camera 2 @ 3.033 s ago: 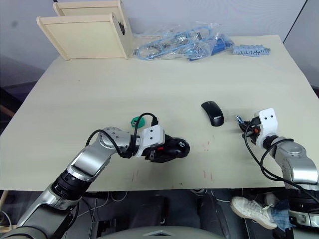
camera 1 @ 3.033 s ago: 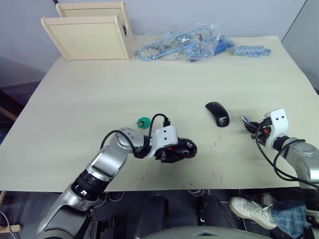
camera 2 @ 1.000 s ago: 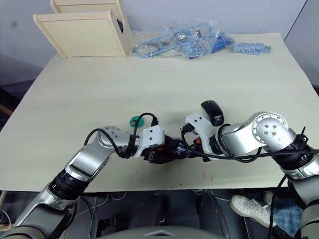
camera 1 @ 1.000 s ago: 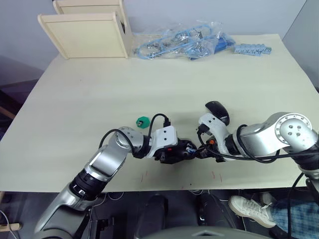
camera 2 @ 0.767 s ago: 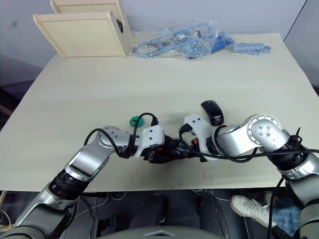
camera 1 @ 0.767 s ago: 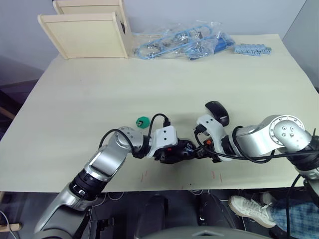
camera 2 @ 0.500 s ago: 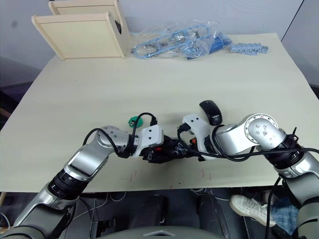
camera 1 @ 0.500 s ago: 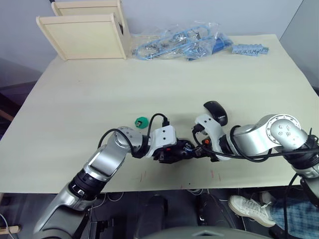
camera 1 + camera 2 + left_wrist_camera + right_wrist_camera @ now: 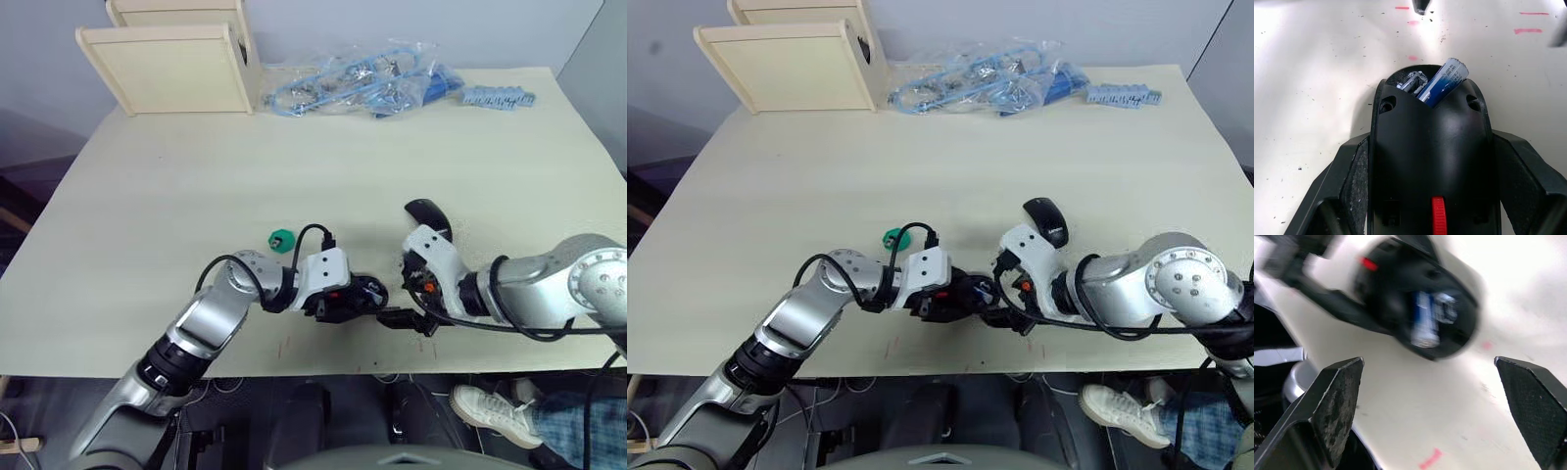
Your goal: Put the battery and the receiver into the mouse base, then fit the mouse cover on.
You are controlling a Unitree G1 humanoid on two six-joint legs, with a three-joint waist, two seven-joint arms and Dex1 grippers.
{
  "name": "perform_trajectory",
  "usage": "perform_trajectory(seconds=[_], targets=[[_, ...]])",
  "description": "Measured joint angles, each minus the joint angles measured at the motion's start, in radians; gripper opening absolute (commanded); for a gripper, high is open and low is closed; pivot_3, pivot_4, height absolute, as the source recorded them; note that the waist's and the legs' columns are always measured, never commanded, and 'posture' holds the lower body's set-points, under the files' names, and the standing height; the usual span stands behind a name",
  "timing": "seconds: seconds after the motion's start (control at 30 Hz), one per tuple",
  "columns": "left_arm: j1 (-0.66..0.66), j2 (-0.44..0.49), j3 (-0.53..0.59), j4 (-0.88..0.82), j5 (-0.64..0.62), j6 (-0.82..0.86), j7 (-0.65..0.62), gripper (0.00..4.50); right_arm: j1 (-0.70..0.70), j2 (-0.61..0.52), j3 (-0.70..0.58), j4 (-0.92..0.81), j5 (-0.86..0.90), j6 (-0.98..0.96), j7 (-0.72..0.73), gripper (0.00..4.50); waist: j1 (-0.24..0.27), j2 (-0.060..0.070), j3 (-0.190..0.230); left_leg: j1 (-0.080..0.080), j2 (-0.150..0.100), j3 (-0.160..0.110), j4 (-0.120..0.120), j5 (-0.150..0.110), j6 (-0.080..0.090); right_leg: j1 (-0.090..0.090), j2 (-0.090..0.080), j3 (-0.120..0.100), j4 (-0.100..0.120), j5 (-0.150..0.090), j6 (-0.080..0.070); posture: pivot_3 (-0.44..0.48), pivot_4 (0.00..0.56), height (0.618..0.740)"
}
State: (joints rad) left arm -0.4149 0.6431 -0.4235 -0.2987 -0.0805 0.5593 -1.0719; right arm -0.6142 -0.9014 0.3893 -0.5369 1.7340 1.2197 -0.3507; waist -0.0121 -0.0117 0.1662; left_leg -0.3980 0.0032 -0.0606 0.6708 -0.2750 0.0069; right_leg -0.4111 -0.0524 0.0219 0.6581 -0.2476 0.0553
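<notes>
Two end effectors work at the near edge of the counter (image 9: 147,196). The left end effector (image 9: 345,299) is clamped on the mouse base (image 9: 1431,161), its two fingers pressing the body from either side and holding it flat on the surface. The battery (image 9: 1444,82) now sits in the base's rear compartment, blue body tilted with one end raised above the rim, so it appears not fully seated. The right end effector (image 9: 1004,315), which half a second ago was pressed against the base, has drawn back a little toward the robot's right and is spread wide and empty, just beside the base. This suggests the battery has been released into the compartment and the insertion step is nearly complete; a downward press may be required to seat it. The mouse cover (image 9: 427,217) lies on the counter just beyond the right arm, untouched. A green disc (image 9: 282,239) rests near the left arm. The receiver cannot be identified with confidence.
</notes>
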Motion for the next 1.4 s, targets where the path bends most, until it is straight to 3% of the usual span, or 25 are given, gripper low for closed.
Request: perform_trajectory(seconds=[0.03,0.07,0.17,0.33,0.43,0.47,0.5,0.7,0.73,1.0,1.4], targets=[[0.001,0.001,0.001,0.0,0.0,0.0,0.0,2.94,0.007,0.0,-0.001,-0.011,-0.02,-0.003,0.015,4.47,-0.001,0.0,0.0,0.001,0.0,0.0,0.0,0.0,0.0,0.0,0.0,0.001,0.001,0.0,0.0,0.0,0.15,0.74],[0.001,0.0,0.001,0.002,0.001,-0.005,0.003,2.94,0.137,0.007,-0.082,-0.092,-0.173,-0.105,0.157,4.47,-0.001,0.0,0.0,0.001,0.0,0.0,0.0,0.0,0.0,0.0,0.0,0.001,0.001,0.0,0.0,0.0,0.15,0.74],[-0.002,0.002,0.001,0.004,0.0,-0.007,0.001,2.94,0.269,0.007,-0.11,-0.148,-0.377,-0.229,0.312,4.47,0.001,0.0,0.0,0.001,0.0,0.001,0.0,0.0,0.0,0.001,0.001,-0.001,0.001,0.0,0.0,0.0,0.15,0.74],[-0.002,0.005,0.002,0.008,0.0,-0.01,0.0,2.94,0.399,0.052,-0.135,-0.153,-0.618,-0.371,0.493,4.47,-0.001,0.0,0.0,0.002,0.0,0.002,0.001,0.0,0.0,0.001,0.001,0.0,0.003,0.0,0.0,0.0,0.15,0.74],[-0.003,0.005,0.001,0.008,0.0,-0.011,0.0,2.94,0.458,0.107,-0.136,-0.149,-0.719,-0.439,0.552,3.61,0.0,-0.001,0.0,0.002,0.0,0.001,0.001,0.0,0.0,0.001,0.001,0.0,0.002,0.0,0.0,0.0,0.15,0.74],[-0.003,0.005,0.001,0.006,0.0,-0.01,0.0,2.94,0.484,0.135,-0.135,-0.144,-0.769,-0.467,0.584,3.19,0.0,0.0,0.0,0.002,0.0,0.002,0.001,0.0,0.0,0.001,0.001,0.0,0.002,0.0,0.0,0.0,0.15,0.74],[-0.003,0.005,0.001,0.006,0.0,-0.008,0.001,2.94,0.495,0.142,-0.133,-0.137,-0.802,-0.487,0.605,2.51,-0.001,-0.001,0.0,0.002,0.0,0.002,0.001,0.0,0.0,0.001,0.001,0.001,0.002,0.0,0.0,0.0,0.15,0.74],[0.001,0.006,0.001,-0.002,0.0,0.0,0.005,2.94,0.553,0.223,-0.13,-0.087,-0.949,-0.592,0.713,0.21,-0.001,-0.001,0.0,0.002,0.0,0.002,0.001,0.0,0.0,0.001,0.001,0.001,0.003,0.0,0.0,0.0,0.15,0.74],[0.002,0.006,0.0,-0.003,0.0,0.001,0.005,2.94,0.56,0.24,-0.129,-0.07,-0.968,-0.61,0.726,0.07,-0.001,-0.001,0.0,0.002,0.0,0.002,0.001,0.0,0.0,0.001,0.001,0.0,0.003,0.0,0.0,0.0,0.15,0.74],[0.001,0.005,0.0,-0.004,0.0,0.003,0.007,2.94,0.605,0.371,-0.084,0.069,-1.164,-0.798,0.842,0.07,-0.001,0.0,0.0,0.003,0.0,0.002,0.001,0.0,0.0,0.001,0.001,0.001,0.003,0.0,0.0,0.0,0.15,0.74],[-0.002,0.004,0.001,0.025,-0.001,-0.016,0.003,2.94,0.646,0.463,-0.067,0.203,-1.341,-0.968,0.931,0.07,-0.002,0.0,-0.002,0.011,0.0,0.003,0.0,0.0,0.0,0.007,0.002,0.002,0.003,0.0,0.0,0.0,0.15,0.74]])
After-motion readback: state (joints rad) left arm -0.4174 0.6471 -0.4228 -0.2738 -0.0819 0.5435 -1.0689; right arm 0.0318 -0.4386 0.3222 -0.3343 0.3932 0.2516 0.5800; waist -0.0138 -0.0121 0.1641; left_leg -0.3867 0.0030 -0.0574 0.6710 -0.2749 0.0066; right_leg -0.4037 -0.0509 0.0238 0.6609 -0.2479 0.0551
